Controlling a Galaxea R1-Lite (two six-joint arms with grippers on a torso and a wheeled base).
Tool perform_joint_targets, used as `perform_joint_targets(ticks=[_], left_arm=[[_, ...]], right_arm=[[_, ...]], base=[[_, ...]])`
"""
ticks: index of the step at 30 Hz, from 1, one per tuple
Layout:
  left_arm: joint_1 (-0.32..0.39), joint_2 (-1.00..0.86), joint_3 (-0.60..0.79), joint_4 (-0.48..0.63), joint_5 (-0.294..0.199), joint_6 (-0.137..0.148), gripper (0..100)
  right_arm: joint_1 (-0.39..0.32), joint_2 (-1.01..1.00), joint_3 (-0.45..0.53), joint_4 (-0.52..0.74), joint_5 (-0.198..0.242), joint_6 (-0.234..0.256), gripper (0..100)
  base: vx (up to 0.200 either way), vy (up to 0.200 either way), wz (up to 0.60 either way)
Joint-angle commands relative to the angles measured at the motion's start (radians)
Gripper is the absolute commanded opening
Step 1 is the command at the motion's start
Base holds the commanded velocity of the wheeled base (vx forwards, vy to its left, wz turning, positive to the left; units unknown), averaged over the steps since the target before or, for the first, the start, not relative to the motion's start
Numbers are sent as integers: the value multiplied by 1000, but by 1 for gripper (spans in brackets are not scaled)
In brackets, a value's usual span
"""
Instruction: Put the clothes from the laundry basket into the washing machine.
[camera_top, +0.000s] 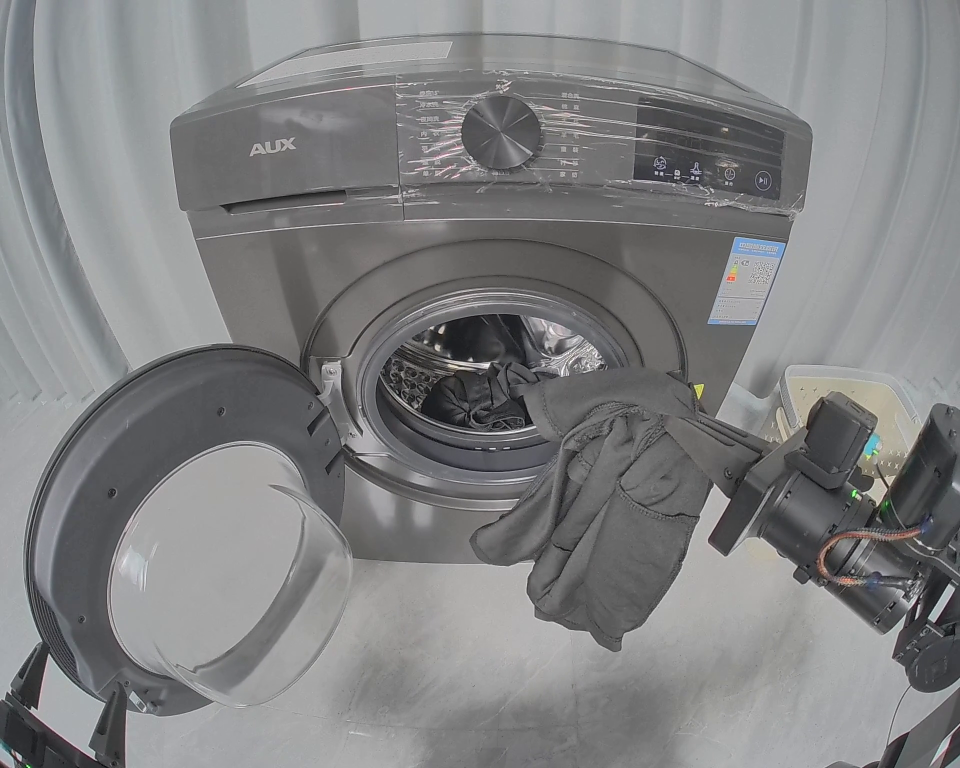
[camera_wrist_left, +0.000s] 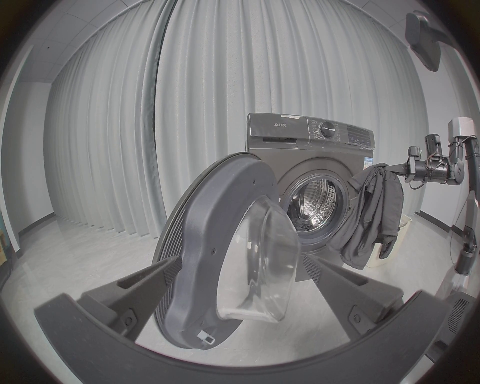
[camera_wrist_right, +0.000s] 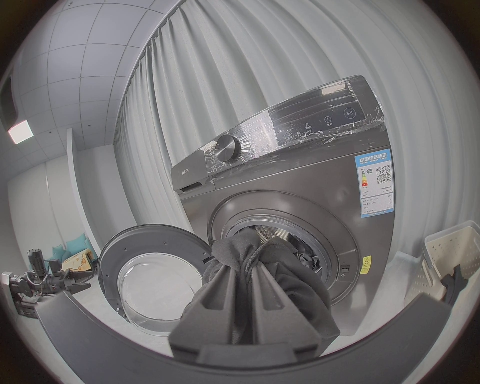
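Note:
A grey washing machine (camera_top: 300, 260) stands with its round door (camera_top: 190, 520) swung open to the left. Dark clothes (camera_top: 478, 396) lie inside the drum. My right gripper (camera_top: 700, 425) is shut on a dark grey garment (camera_top: 610, 510), which hangs just in front of the drum opening, at its lower right. In the right wrist view the fingers (camera_wrist_right: 220, 300) pinch the bunched garment (camera_wrist_right: 300, 290). My left gripper (camera_wrist_left: 250, 300) stands open and low, just below the open door (camera_wrist_left: 225, 240), with nothing between its fingers. The white laundry basket (camera_top: 860, 385) sits on the floor right of the machine.
A dark piece of cloth (camera_wrist_right: 454, 282) hangs over the rim of the basket (camera_wrist_right: 450, 250). White curtains (camera_top: 80, 200) surround the machine. Pale bare floor (camera_top: 450, 660) stretches in front of it. The open door takes up the left side of the approach.

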Motion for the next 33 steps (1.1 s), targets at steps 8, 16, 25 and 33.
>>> perform_joint_targets(ticks=[8, 16, 25, 33], left_arm=[[-2, 156, -211, -32, -287, -55, 100], [-16, 446, -271, -141, -544, -41, 100], [-142, 747, -317, -279, -601, -29, 100], [-418, 1040, -321, -531, -392, -50, 100]], right_arm=[[38, 52, -30, -17, 1, 19, 0], [59, 54, -96, -23, -1, 70, 0], [58, 123, -163, -17, 1, 89, 0], [47, 242, -223, -24, -19, 89, 0]], base=[[0, 0, 0], [0, 0, 0], [0, 0, 0], [0, 0, 0]])
